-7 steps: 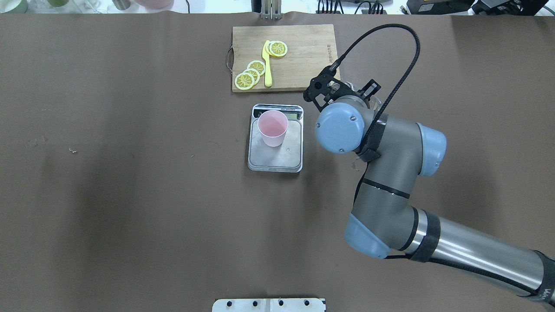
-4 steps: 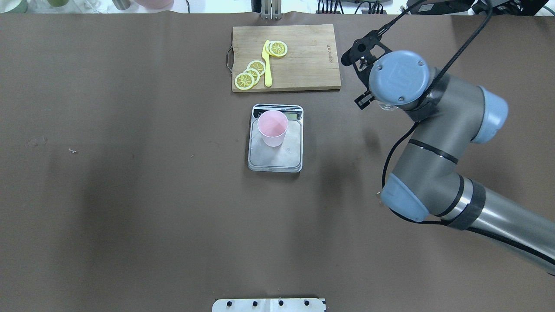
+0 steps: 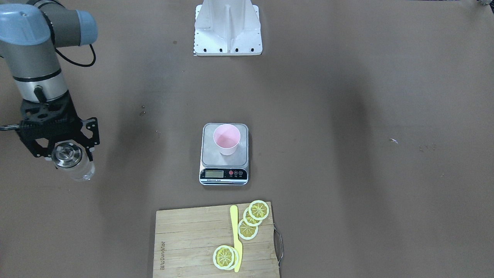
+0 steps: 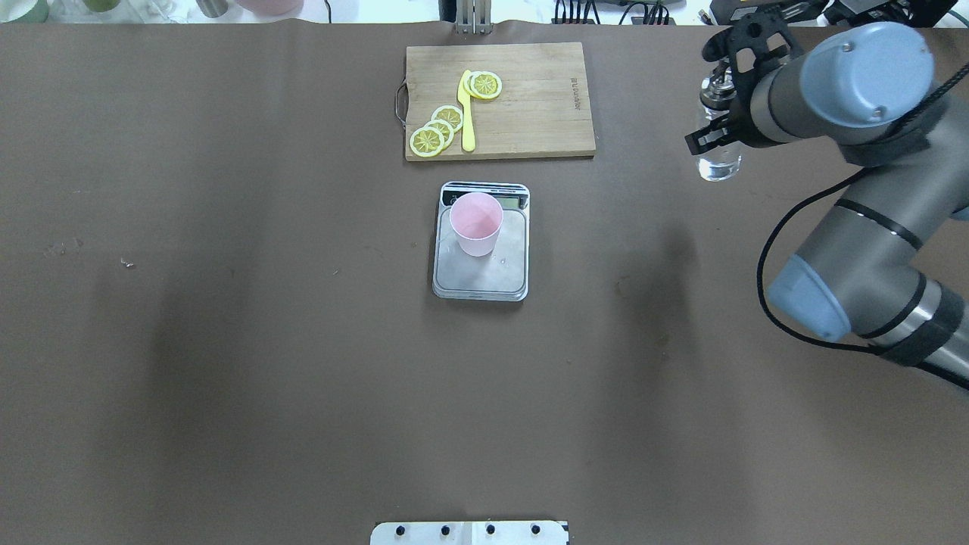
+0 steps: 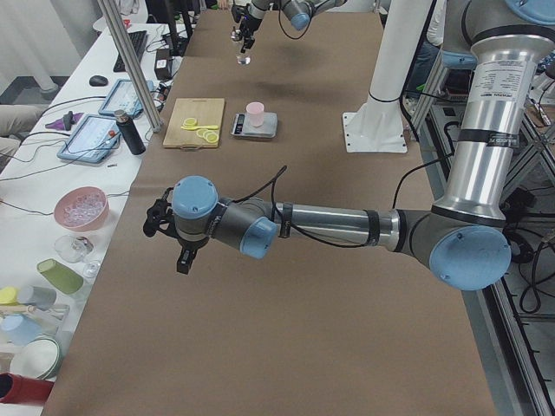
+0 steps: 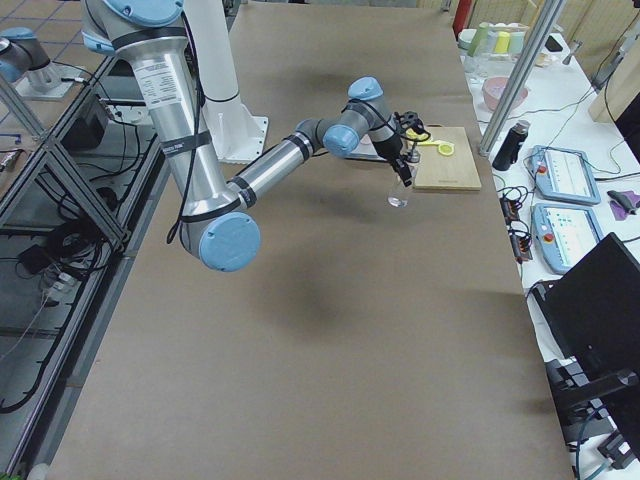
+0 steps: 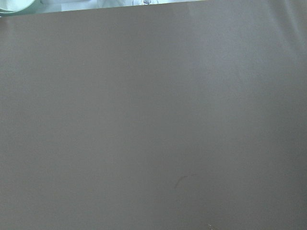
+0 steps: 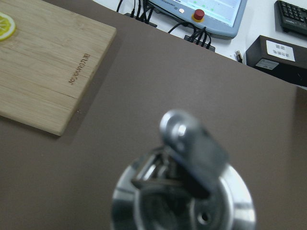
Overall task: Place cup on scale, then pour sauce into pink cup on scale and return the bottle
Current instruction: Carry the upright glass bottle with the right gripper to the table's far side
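Across the brown desk you see the cup upright on the scale at the middle. Your right gripper is clamped on the bottle, well apart from the scale. Your left gripper hangs above the desk, open.

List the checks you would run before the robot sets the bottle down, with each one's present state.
1. Right gripper shut on the bottle: ok.
2. Bottle upright, spout on top: ok.
3. Bottle well apart from the cutting board: ok.
4. Cup upright on the scale: ok.
5. Sauce in the cup: cannot tell.
6. Left gripper far from the bottle: ok.
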Robot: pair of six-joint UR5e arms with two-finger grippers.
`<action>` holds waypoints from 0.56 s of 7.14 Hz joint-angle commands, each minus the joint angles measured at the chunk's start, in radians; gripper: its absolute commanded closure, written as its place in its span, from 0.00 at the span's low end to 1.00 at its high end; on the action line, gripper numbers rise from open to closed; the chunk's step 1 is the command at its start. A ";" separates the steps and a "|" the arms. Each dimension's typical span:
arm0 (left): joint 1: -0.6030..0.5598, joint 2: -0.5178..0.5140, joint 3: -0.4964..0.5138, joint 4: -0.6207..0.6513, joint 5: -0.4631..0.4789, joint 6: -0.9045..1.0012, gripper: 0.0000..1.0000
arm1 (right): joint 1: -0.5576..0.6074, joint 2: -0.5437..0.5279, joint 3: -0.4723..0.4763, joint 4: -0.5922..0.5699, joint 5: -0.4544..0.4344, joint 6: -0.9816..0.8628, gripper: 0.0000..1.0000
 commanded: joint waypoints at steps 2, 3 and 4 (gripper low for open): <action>-0.009 0.002 -0.006 -0.018 0.004 0.001 0.03 | 0.123 -0.148 -0.167 0.338 0.135 0.004 1.00; -0.009 0.007 -0.015 -0.023 0.005 0.000 0.03 | 0.157 -0.148 -0.265 0.447 0.175 0.004 1.00; -0.012 0.010 -0.026 -0.023 0.007 0.000 0.03 | 0.182 -0.148 -0.312 0.492 0.206 0.006 1.00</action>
